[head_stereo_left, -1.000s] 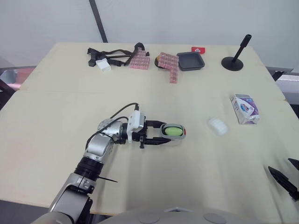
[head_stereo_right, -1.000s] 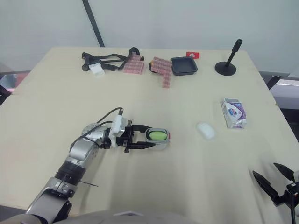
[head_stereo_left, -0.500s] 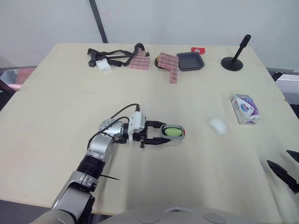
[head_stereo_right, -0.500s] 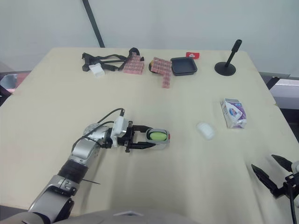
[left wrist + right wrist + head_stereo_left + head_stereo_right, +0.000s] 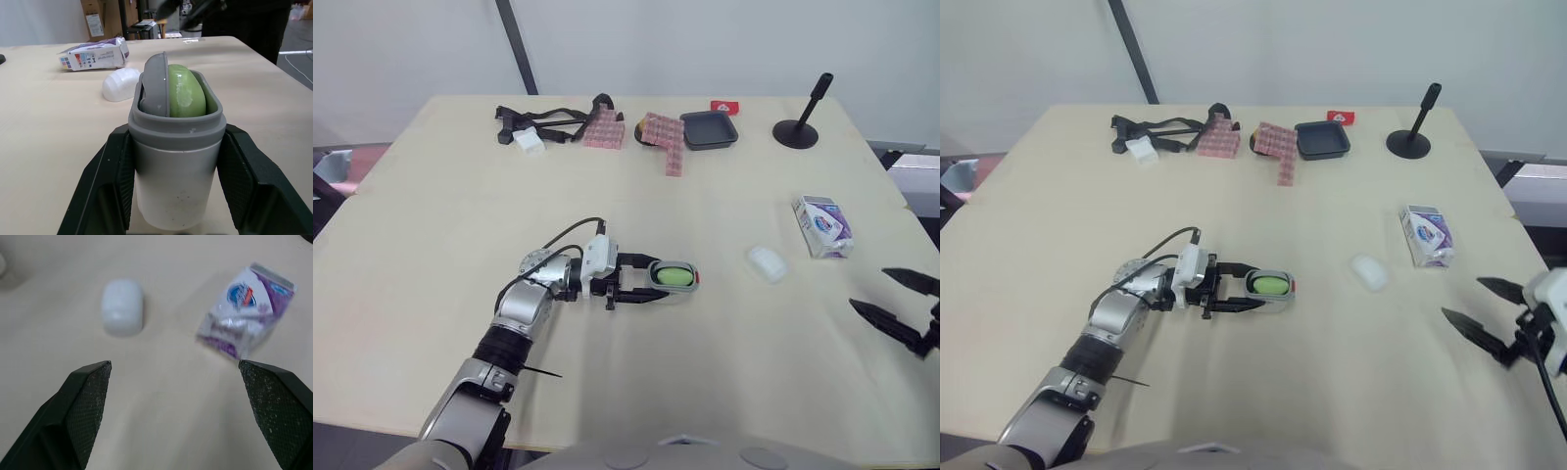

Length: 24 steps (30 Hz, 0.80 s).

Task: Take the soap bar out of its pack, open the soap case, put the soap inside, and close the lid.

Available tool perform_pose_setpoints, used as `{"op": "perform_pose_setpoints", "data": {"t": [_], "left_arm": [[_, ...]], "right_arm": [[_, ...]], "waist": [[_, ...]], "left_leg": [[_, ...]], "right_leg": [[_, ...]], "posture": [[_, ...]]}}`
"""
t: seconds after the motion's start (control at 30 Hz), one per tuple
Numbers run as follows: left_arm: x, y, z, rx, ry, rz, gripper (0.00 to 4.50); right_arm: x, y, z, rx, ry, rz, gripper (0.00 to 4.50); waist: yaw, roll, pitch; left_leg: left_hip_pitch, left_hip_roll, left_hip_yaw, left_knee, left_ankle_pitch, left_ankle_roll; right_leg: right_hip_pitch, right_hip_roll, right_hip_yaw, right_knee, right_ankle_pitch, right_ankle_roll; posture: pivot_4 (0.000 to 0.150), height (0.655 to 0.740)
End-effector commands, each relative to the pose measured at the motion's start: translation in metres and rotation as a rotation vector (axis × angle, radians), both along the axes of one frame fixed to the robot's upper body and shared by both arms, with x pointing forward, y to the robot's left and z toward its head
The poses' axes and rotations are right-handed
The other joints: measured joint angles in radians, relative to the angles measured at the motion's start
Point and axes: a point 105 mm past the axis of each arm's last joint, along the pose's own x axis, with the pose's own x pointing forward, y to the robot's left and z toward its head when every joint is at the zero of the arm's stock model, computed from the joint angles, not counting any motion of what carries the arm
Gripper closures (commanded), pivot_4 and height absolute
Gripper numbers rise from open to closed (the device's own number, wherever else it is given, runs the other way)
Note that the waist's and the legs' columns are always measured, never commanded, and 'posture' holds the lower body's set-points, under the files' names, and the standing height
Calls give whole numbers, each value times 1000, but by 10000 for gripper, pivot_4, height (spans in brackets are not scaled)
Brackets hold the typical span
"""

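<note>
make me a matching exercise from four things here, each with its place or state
Things:
1 white lid
2 right tool
3 green soap
4 soap pack

Places or states:
a in the grey case gripped by the left tool
b open, empty
c white and purple, near the right edge of the table
d loose on the table, between grey case and soap pack

Pairs: 1-d, 2-b, 3-a, 4-c

My right tool [image 5: 1461,299] is hanging spread over bare worktop [image 5: 1351,372]; the white lid [image 5: 1369,273] and soap pack [image 5: 1427,236] are lying ahead, a gap between them. My left tool [image 5: 1255,286], clamping the soap case [image 5: 176,161], is blocking the middle.
</note>
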Motion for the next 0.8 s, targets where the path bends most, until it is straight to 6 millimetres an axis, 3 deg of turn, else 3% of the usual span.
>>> {"op": "perform_pose_setpoints", "data": {"t": [0.03,0.37,0.6,0.8], "left_arm": [[0,0,4,-1,-16,8,26325],[0,-1,4,-2,-16,16,26325],[0,-4,4,-3,-14,19,26325],[0,-3,3,0,-12,27,26325]], "right_arm": [[16,21,14,28,78,26,290],[40,52,14,-137,325,51,290],[75,83,14,-166,360,62,290],[84,96,16,-199,393,89,290]], "waist": [[1,2,-1],[8,3,-2],[11,3,-2],[29,3,-2]], "left_leg": [[0,0,0,0,0,0],[-3,0,1,0,0,0],[-2,0,2,1,1,0],[-2,0,3,1,3,-5]], "right_leg": [[0,0,0,0,0,0],[-1,-1,0,-2,0,1],[-1,-1,0,0,0,1],[-5,-1,0,-1,3,5]], "posture": [[1500,7400],[1500,7400],[1500,7400],[1500,7400]]}}
